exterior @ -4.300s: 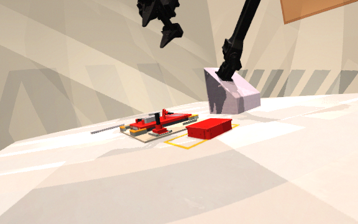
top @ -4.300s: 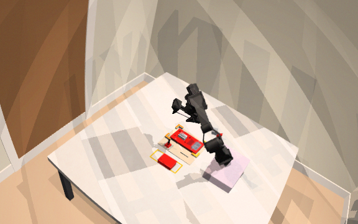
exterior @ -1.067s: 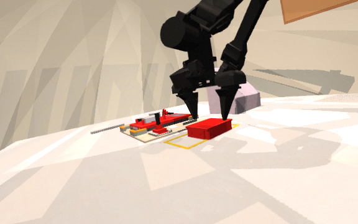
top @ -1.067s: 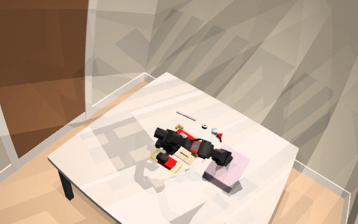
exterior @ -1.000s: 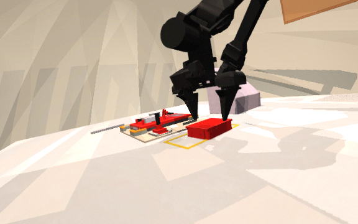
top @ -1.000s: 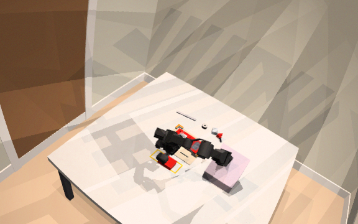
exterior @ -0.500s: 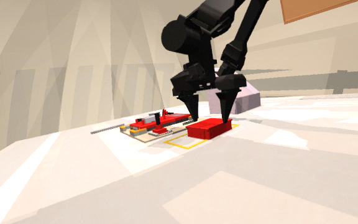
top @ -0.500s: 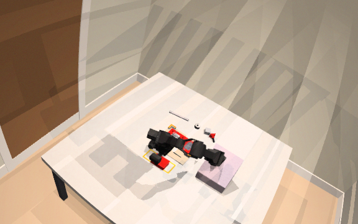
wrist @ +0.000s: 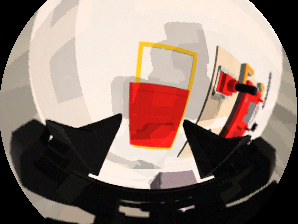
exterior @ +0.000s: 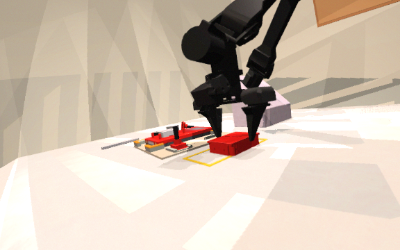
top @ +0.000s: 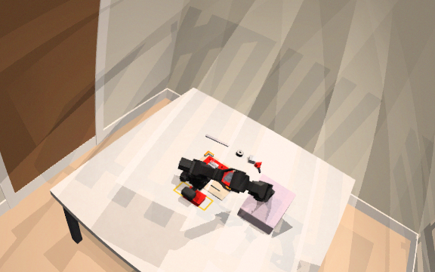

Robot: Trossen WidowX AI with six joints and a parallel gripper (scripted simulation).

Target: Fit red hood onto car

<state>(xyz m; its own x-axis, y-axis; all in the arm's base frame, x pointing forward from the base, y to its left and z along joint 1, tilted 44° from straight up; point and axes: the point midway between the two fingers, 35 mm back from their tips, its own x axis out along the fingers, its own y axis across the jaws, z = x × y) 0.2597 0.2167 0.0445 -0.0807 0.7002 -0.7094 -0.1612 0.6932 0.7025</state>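
Note:
The red hood (top: 199, 199) (exterior: 229, 138) (wrist: 157, 107) lies flat, roof up, partly inside a yellow outline (top: 209, 205) (exterior: 196, 162) (wrist: 167, 47). My gripper (exterior: 235, 137) (wrist: 153, 119) is open and empty, pointing down over the hood. In the wrist view its fingertips stand on either side of the hood with gaps; in the exterior view they are around roof height. The red chassis (top: 210, 159) (exterior: 200, 132) sits in its jig beside the hood, with the grey engine block (top: 213, 165) (exterior: 166, 133) on it. The pegs are too small to make out, and the arm hides part of the chassis in the top view.
The jig's beige base (exterior: 162, 155) (wrist: 212, 102) carries a red clamp (exterior: 179, 146) (wrist: 226, 84) with a black upright handle, on the side towards the hood. A pale purple block (top: 278, 200) (exterior: 278, 116) stands beyond. A grey bar (top: 217, 140) (exterior: 120, 144) and small parts lie past the chassis.

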